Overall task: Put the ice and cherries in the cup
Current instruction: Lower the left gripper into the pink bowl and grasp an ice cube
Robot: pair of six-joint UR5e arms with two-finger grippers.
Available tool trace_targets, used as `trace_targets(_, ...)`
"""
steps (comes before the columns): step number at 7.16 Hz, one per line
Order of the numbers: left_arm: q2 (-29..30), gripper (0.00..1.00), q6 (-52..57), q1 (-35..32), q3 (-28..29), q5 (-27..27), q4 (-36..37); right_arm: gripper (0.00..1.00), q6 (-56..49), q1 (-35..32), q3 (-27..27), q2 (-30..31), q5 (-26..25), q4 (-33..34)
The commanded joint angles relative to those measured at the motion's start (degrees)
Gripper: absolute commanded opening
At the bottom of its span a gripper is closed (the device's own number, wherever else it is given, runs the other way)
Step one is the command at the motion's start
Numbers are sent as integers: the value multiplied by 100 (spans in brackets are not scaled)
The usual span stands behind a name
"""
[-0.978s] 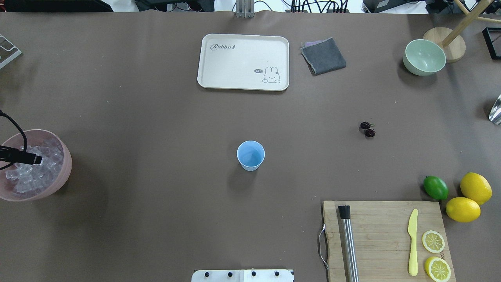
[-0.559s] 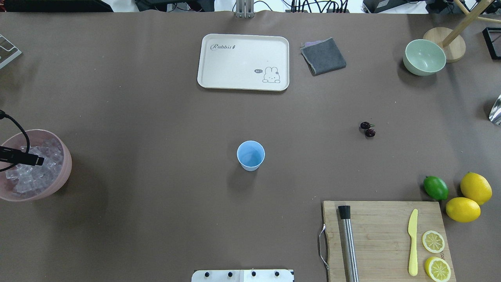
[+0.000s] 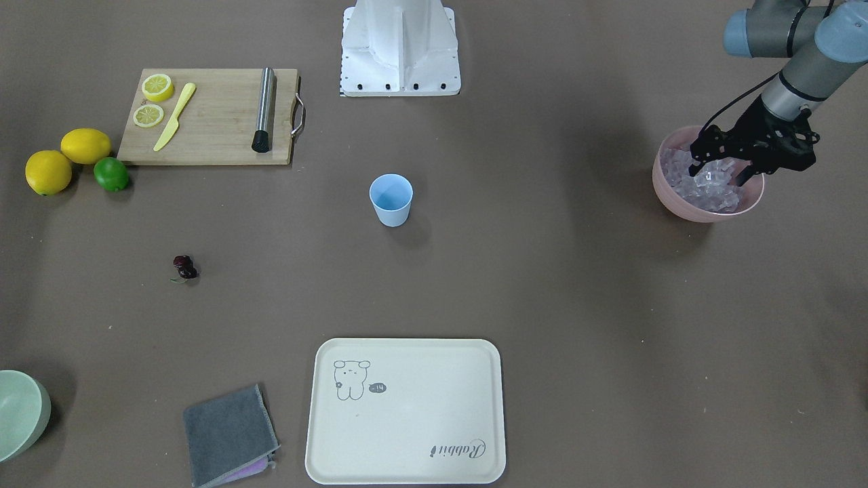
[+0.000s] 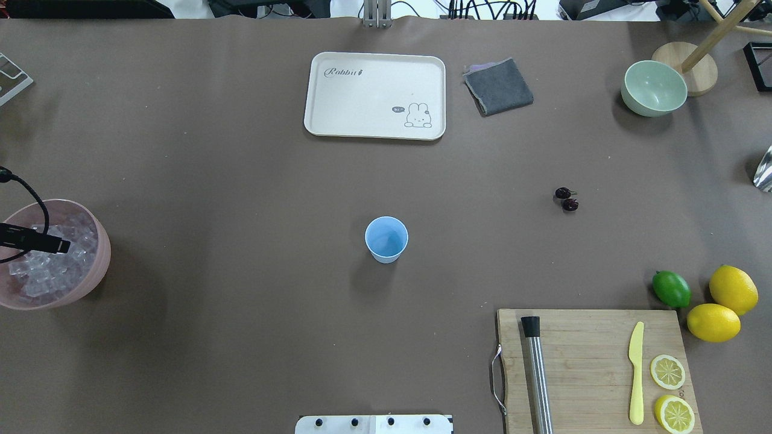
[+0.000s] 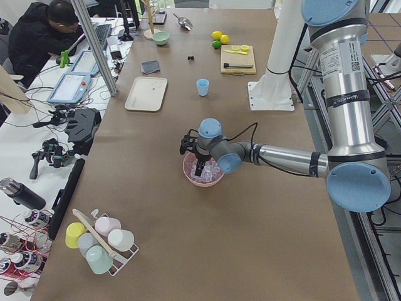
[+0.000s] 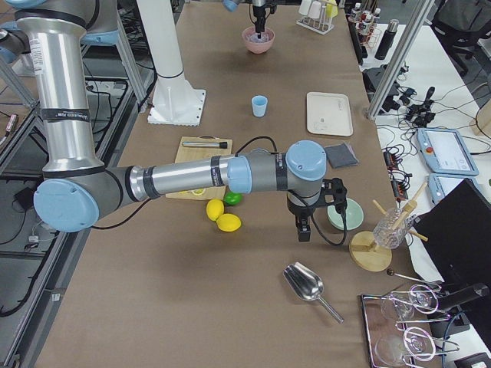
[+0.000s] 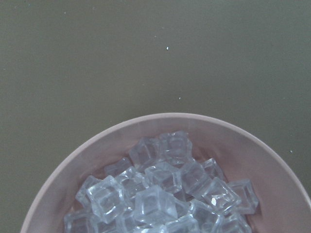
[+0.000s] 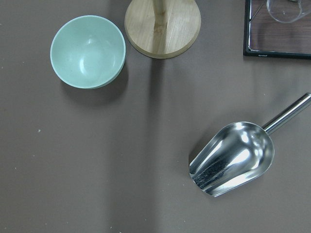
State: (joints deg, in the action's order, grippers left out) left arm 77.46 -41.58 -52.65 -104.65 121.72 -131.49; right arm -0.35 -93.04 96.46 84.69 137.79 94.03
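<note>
The light blue cup (image 4: 386,239) stands upright and empty at the table's middle, also in the front view (image 3: 391,198). The dark cherries (image 4: 566,199) lie on the table to its right. The ice (image 3: 705,191) fills a pink bowl (image 4: 101,265) at the far left; the left wrist view shows the cubes (image 7: 160,194) close below. My left gripper (image 3: 720,173) is open, its fingers just above the cubes. My right gripper (image 6: 304,228) hangs over the table's far right near the green bowl; it is open.
A cream tray (image 4: 375,95) and a grey cloth (image 4: 498,86) lie at the back. A cutting board (image 4: 591,343) with knife, lemon slices and metal bar sits front right, beside a lime (image 4: 671,289) and two lemons. A pale green bowl (image 8: 88,51) and steel scoop (image 8: 233,158) lie far right.
My left gripper has stayed still over the pink bowl. Nothing else has moved.
</note>
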Motion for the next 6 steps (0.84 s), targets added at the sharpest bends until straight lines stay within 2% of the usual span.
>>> trace_targets(1,6,89,0,0,-3,10,0,100,0,5,-14,-48,-7,1)
trace_targets(6,-11,89,0,0,-3,-17,0,100,0,-48,13,-128,-16,168)
